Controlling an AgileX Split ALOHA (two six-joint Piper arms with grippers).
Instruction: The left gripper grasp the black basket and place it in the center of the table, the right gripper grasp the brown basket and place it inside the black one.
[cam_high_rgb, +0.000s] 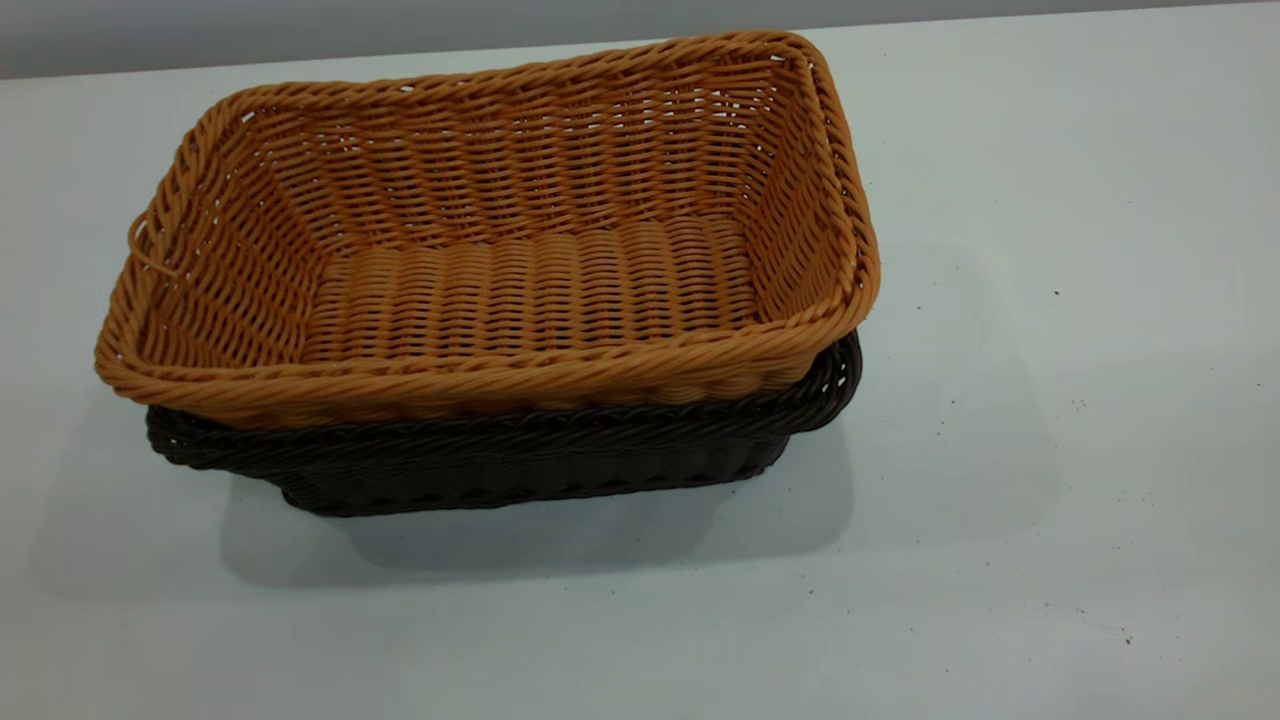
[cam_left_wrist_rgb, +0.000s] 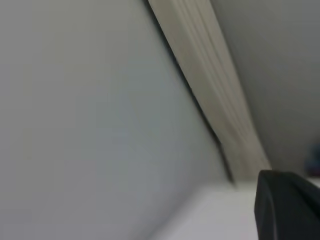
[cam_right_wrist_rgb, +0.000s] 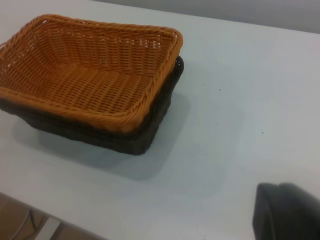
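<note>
A: Where do the jaws stand?

B: Only a dark corner of the right gripper (cam_right_wrist_rgb: 287, 212) shows in its wrist view; I cannot tell whether it is parted or closed. Same for the left gripper (cam_left_wrist_rgb: 287, 205), a black edge against a pale wall.

A: And the baskets from the right gripper?

B: Well apart from it, across bare table (cam_high_rgb: 1050, 400). The brown basket (cam_high_rgb: 500, 290) sits nested inside the black basket (cam_high_rgb: 520, 470), its braided rim riding above the dark rim and tilted slightly.

A: Room around them?

B: Open speckled surface lies between the right gripper and the stack. The table's near edge runs well apart from that gripper.
</note>
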